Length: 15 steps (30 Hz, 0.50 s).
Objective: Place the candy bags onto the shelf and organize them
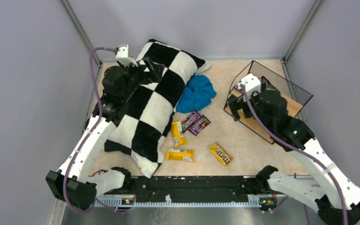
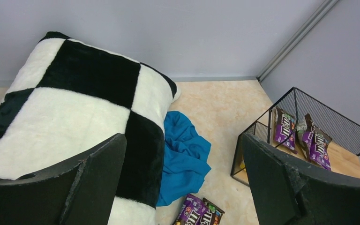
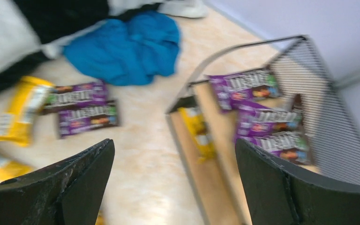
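The big checkered pillow (image 1: 154, 103) sprawls down the left of the table (image 1: 248, 136), with the left arm reaching over it. On the right side, far half, stands the shelf (image 1: 293, 107), turned askew to the table edges, and the right arm crosses in front of it. The blue cloth (image 1: 197, 93) is bunched between pillow and shelf, against the pillow's edge.

Loose candy lies mid-table. Two purple packets (image 1: 195, 123) lie side by side, touching, long axes slanting near-left to far-right. A first yellow packet (image 1: 178, 134) sits just beside the pillow, running near to far. A second yellow packet (image 1: 180, 154) is closer to the arm bases, lying left to right. A third yellow packet (image 1: 220, 153) lies to its right, slanted the opposite way.

The top view hides the shelf's load behind the arm, but the wrist views give it. The left wrist shows shelved purple bags (image 2: 285, 129) on the top board. The right wrist, blurred, shows three of them up there, plus one yellow bag (image 3: 198, 129) on the lower board, lengthwise along it.

The left gripper (image 2: 183, 140) has its jaws spread wide with nothing between them, above pillow and cloth. The right gripper (image 3: 174, 145) is equally wide and empty, hovering off the shelf's corner.
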{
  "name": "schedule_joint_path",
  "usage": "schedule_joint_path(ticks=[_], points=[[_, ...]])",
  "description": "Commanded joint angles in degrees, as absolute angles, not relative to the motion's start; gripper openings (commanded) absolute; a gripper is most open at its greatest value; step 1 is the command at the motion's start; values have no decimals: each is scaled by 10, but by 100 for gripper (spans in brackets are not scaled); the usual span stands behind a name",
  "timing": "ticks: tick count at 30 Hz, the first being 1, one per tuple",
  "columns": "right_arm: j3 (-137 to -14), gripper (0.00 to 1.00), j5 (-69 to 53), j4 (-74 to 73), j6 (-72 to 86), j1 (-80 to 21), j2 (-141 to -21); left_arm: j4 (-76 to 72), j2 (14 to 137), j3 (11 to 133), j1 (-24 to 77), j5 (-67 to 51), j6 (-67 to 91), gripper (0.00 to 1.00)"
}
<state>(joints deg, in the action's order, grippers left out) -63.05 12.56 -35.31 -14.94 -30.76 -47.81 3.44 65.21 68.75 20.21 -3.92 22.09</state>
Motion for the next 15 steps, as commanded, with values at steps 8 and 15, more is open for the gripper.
schedule_joint_path(ticks=[8, 15], points=[[-684, 99, 265, -353, 64, -620, -767, 10, 648, 678, 203, 39, 184, 99], [-660, 99, 212, -240, 92, -627, -896, 9, 637, 672, 203, 77, 171, 98]])
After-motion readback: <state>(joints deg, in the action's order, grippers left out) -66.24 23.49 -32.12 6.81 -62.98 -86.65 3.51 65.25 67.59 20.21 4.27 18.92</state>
